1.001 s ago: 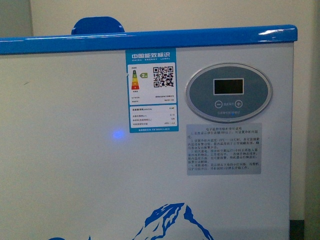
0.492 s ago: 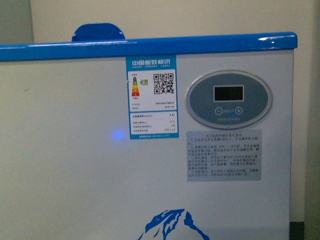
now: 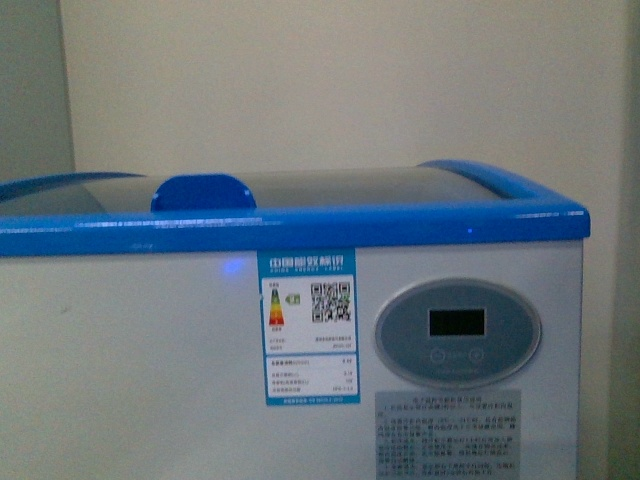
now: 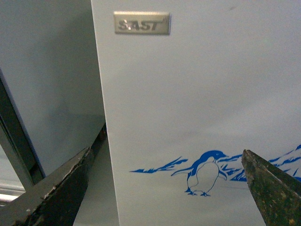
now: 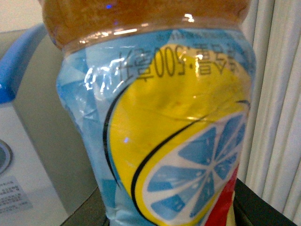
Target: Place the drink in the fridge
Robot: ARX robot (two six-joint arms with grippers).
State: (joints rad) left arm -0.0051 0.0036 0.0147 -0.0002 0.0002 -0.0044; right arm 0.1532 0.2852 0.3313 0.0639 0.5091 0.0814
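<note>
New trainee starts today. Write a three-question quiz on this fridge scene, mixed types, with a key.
1. True or false: the left claw is shut on something.
2. Which animal is printed on the fridge front? A bear, B penguin, C seal.
3. Fill in: the drink bottle fills the ___ wrist view.
Key: 1 false, the left claw is open and empty; 2 B; 3 right.

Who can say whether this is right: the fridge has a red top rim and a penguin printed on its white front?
One thing is wrong: the top rim of the fridge is blue, not red, as the front view shows. The penguin on its white front is right.
</note>
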